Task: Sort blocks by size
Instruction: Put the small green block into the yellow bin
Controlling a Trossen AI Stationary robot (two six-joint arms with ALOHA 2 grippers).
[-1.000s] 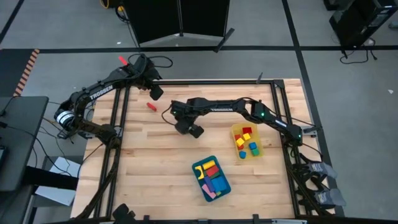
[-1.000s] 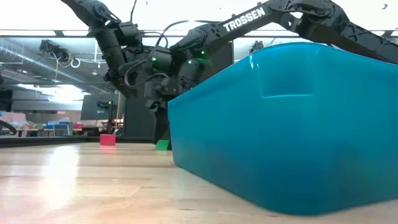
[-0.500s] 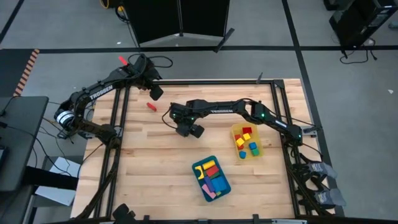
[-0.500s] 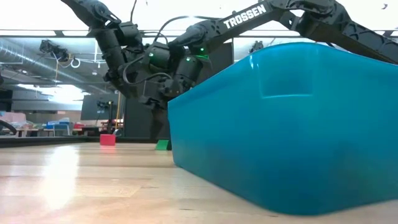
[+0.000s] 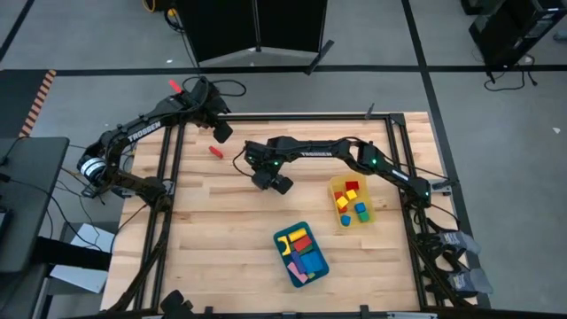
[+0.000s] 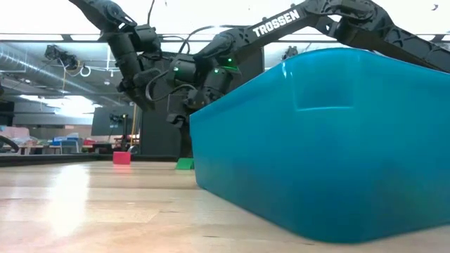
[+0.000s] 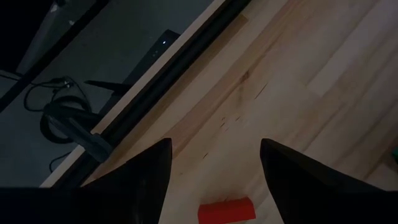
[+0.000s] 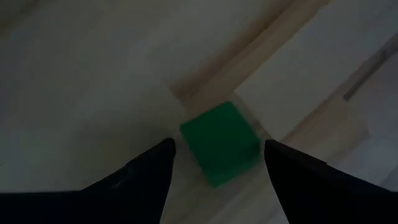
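Note:
A small green cube (image 8: 221, 143) lies flat on the wooden table; it also shows in the low view (image 6: 185, 164). My right gripper (image 8: 217, 148) is open above it near the table's middle (image 5: 252, 169), one finger on either side of the cube with gaps between. A small red block (image 5: 214, 151) lies on the table near the far left corner; it also shows in the left wrist view (image 7: 227, 210). My left gripper (image 7: 214, 146) is open and empty above the red block (image 5: 223, 133).
A translucent yellow bin (image 5: 335, 184) with several coloured blocks stands at the right. A blue tray (image 5: 281, 237) with several blocks stands nearer the front and fills the right of the low view (image 6: 316, 140). Bare wood lies on the left half (image 5: 213, 230).
My right gripper has shifted slightly over the green cube, staying open. The cube lies where it was.

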